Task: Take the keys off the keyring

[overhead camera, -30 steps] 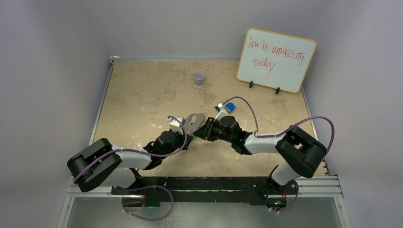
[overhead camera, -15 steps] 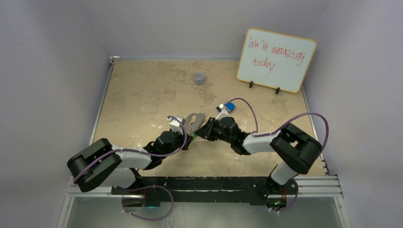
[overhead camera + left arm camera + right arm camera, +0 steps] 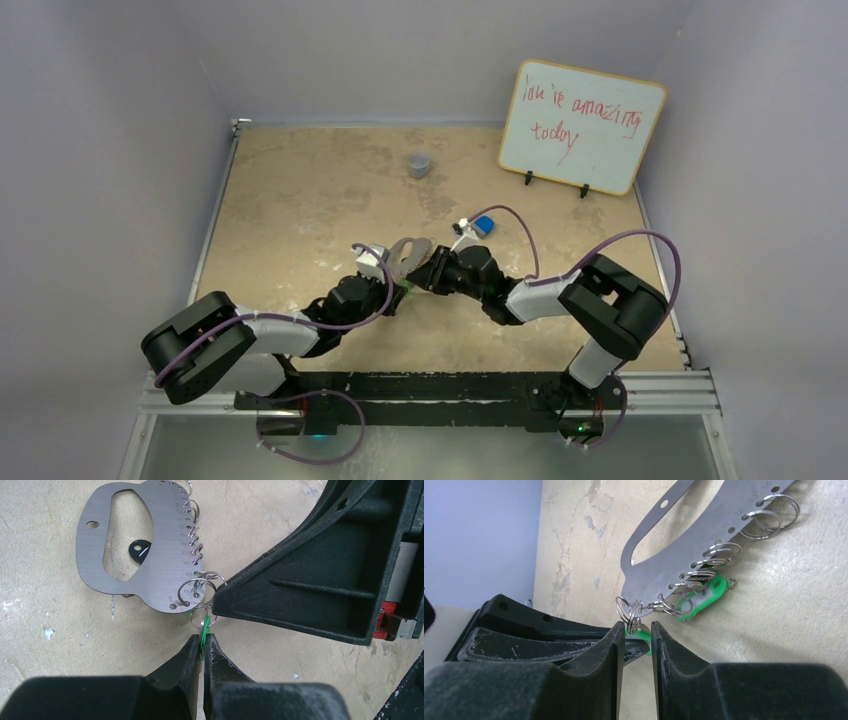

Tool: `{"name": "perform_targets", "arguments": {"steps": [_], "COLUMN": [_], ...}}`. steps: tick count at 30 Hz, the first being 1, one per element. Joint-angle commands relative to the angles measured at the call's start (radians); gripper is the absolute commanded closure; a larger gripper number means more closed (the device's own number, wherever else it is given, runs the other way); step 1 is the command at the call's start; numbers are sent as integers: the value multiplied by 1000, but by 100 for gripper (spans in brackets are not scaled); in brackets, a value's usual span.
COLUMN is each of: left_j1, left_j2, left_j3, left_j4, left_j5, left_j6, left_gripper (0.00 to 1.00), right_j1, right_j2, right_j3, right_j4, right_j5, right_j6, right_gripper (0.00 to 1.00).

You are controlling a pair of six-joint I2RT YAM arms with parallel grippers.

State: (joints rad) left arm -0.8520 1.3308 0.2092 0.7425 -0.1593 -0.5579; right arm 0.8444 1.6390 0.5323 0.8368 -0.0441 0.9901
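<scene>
From above, the two arms meet in the middle of the sandy surface, right over the keyring. It lies flat there, well apart from a small grey cup further back. The keys are too tiny to see from up here, and the arms cover them. From the left arm's camera, the keyring is a flat silver plate with a row of little wire rings along one edge. The left pincer is shut tight on the thin edge of a green key, which hangs from a ring at the plate's near corner. The fingers hide most of that key. A dark bit shows through the plate's big hole, and I cannot tell what it is. From the right arm's camera, the right pincer has its fingers a little apart with one wire ring in the gap. I cannot tell if they pinch it. The other green key lies just under the plate and seems hooked on its ring. I think no key is off yet, so nearly all the job is left. The plate's far end is cut off at the top of this view.
</scene>
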Motion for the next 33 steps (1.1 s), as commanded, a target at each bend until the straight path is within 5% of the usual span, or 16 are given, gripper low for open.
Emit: {"name": "perform_targets", "arguments": {"steps": [1, 7, 13, 23, 33], "left_j1": [-3, -3, -3, -2, -2], "left_j2": [-14, -12, -22, -67, -45], "left_j3": [22, 24, 28, 57, 98], "left_j4": [52, 51, 15, -146, -130], "left_j5": [13, 18, -10, -190, -250], "left_j6": [-9, -6, 25, 164, 258], "left_gripper": [100, 100, 100, 100, 100], "right_j1": [5, 5, 5, -47, -74], "right_j2": [14, 38, 18, -119, -52], "right_j3": [44, 77, 84, 174, 316], "right_j4": [66, 61, -40, -403, -647], "right_j5": [4, 7, -27, -132, -309], "right_j6": [-38, -60, -61, -199, -361], "right_gripper": [71, 74, 100, 100, 100]}}
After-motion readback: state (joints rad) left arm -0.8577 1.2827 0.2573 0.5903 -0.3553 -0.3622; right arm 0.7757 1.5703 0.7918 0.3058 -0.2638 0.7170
